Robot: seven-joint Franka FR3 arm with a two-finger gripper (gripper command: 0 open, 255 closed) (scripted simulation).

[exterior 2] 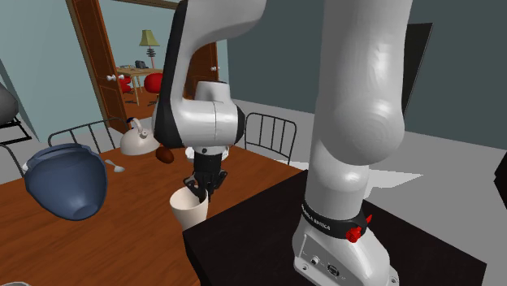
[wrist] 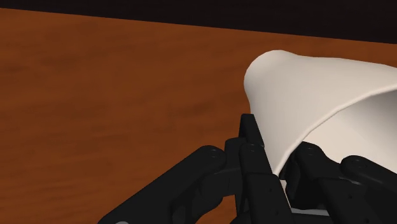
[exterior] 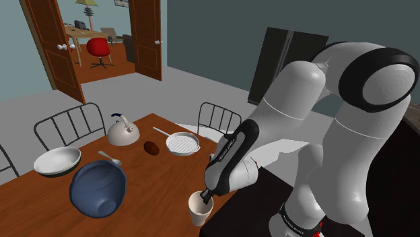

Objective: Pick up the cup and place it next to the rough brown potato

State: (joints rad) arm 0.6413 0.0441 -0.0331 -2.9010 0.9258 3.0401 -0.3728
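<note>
A cream cup (exterior: 200, 210) stands at the near edge of the wooden table (exterior: 40, 209), right beside the black stand. My black gripper (exterior: 204, 196) comes down onto its rim and is shut on the cup's wall. In the wrist view one finger (wrist: 254, 149) lies outside the cup (wrist: 318, 89) and the other inside it, with the gripper (wrist: 283, 167) pinching the rim. The second exterior view shows the gripper (exterior 2: 199, 188) clasping the cup (exterior 2: 189, 210) from above. The brown potato (exterior: 152, 147) lies farther back on the table, beside the kettle, and it is also seen as a small potato (exterior 2: 165, 154).
A cream kettle (exterior: 122, 131), a round grill pan (exterior: 182, 143), a tipped blue bowl (exterior: 99, 187), a white bowl (exterior: 57, 161) and a spoon (exterior: 110, 159) share the table. Wire-backed chairs (exterior: 219, 121) stand around it. The black stand (exterior 2: 325, 252) borders the cup.
</note>
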